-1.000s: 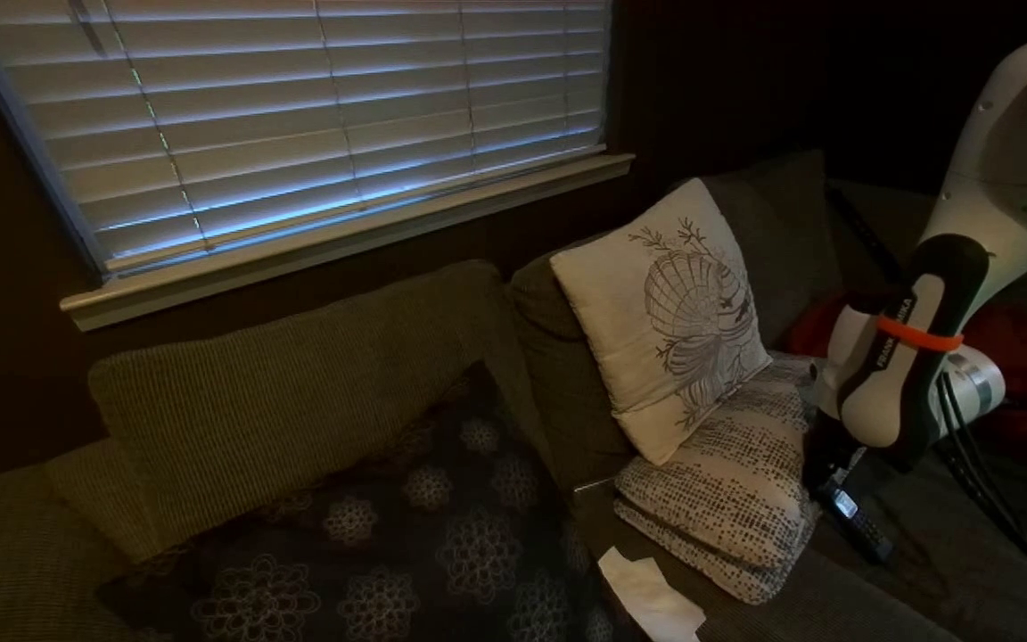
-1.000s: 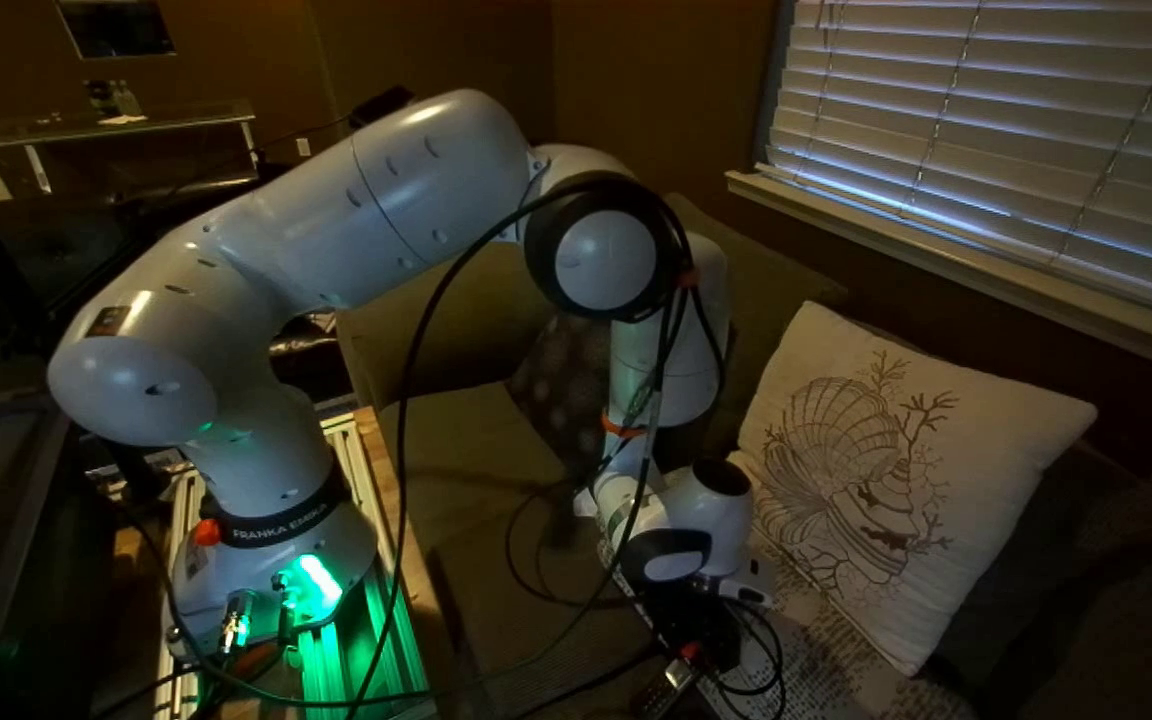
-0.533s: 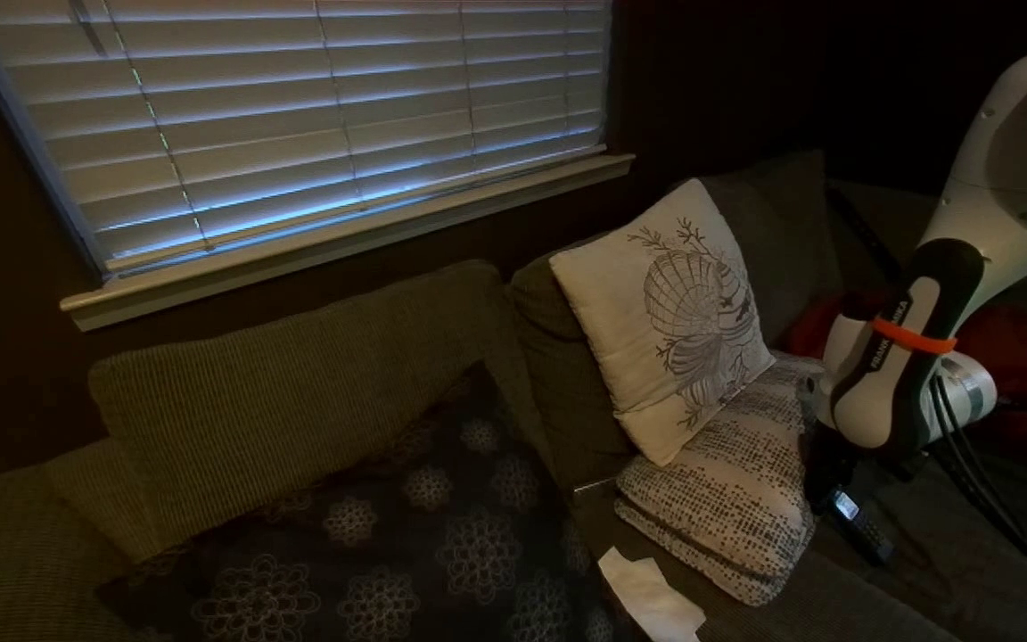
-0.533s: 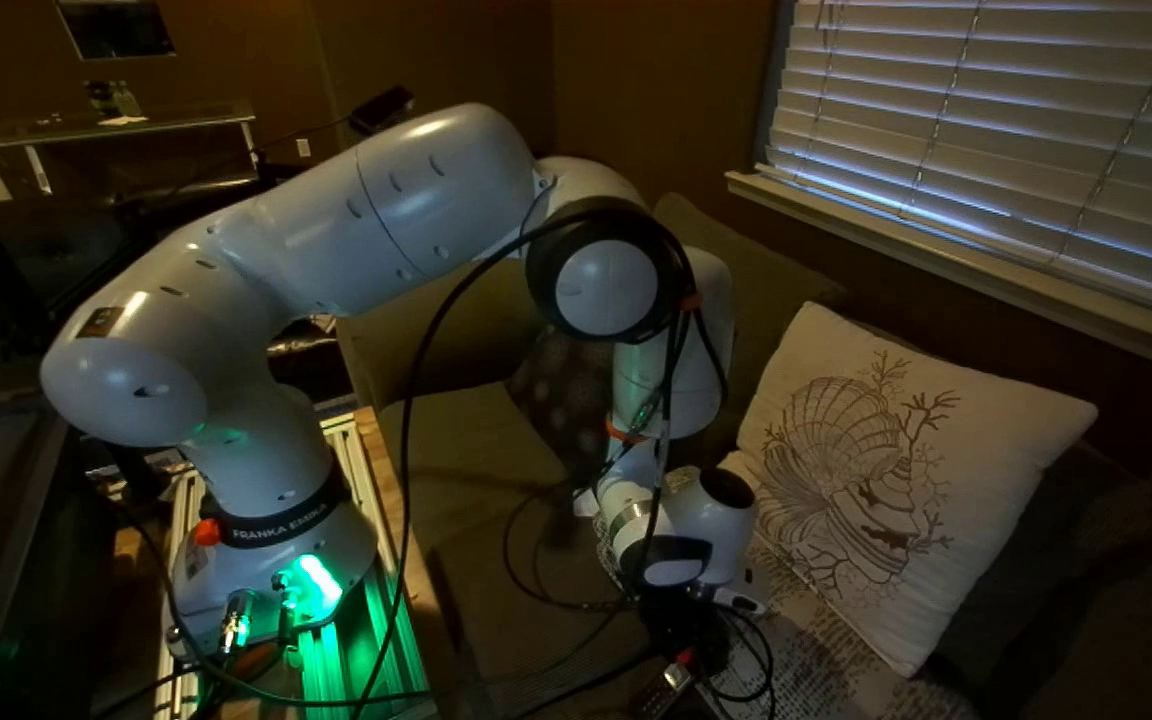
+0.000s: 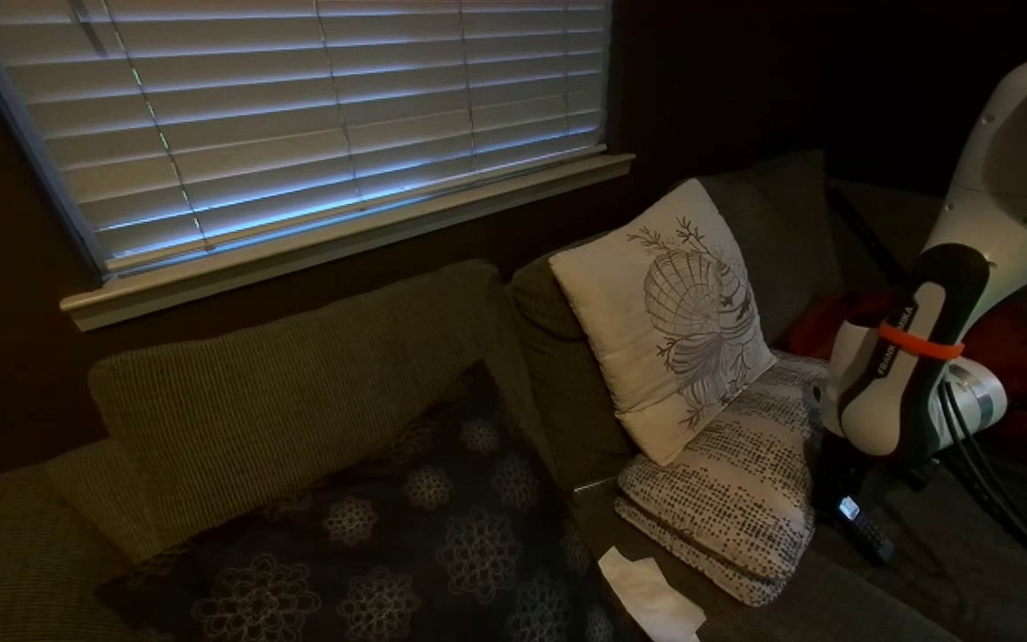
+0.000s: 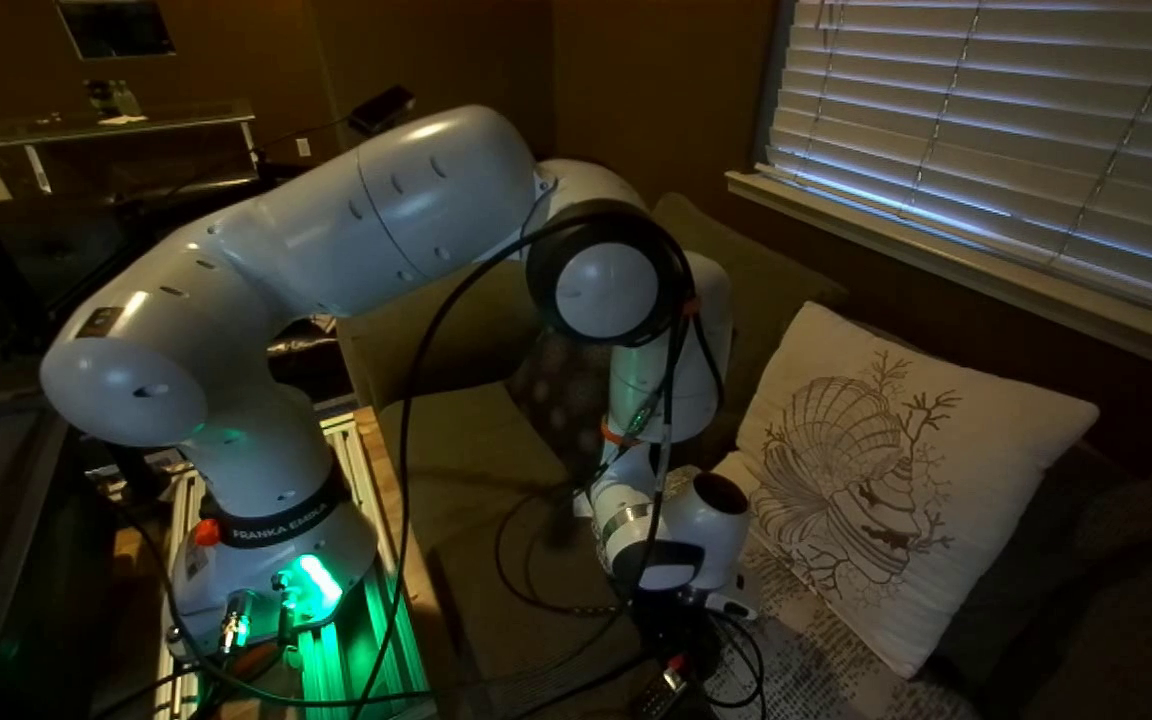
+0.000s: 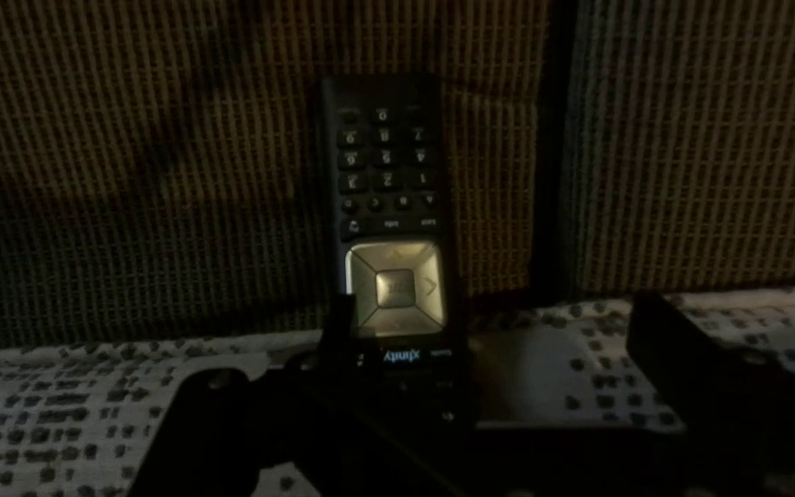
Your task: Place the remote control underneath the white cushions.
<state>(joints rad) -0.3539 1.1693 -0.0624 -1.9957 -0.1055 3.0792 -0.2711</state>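
The slim black remote control [image 7: 387, 172] lies on the brown sofa seat, its near end reaching between my fingers. It also shows in both exterior views [image 5: 868, 535] [image 6: 654, 698]. My gripper [image 7: 497, 324] is open, with the left finger [image 7: 339, 324] against or over the remote's left edge and a wide gap to the right finger [image 7: 656, 338]. In an exterior view the gripper [image 5: 837, 490] is low beside the speckled white cushion [image 5: 727, 499], which lies flat and fills the lower wrist view [image 7: 45, 421]. The shell-print white cushion [image 5: 674, 321] leans on the backrest above it.
A large dark floral cushion [image 5: 389, 553] lies on the sofa beyond a white paper [image 5: 652, 593]. Black cables [image 6: 536, 590] hang along the arm and loop round the gripper. The sofa backrest [image 5: 299, 419] and window sill [image 5: 344, 232] stand behind.
The arm has lowered slightly, and the gripper has shifted a little down in both exterior views. The remote's gripper-side end has not shifted with it. The cushions look nearly unchanged.
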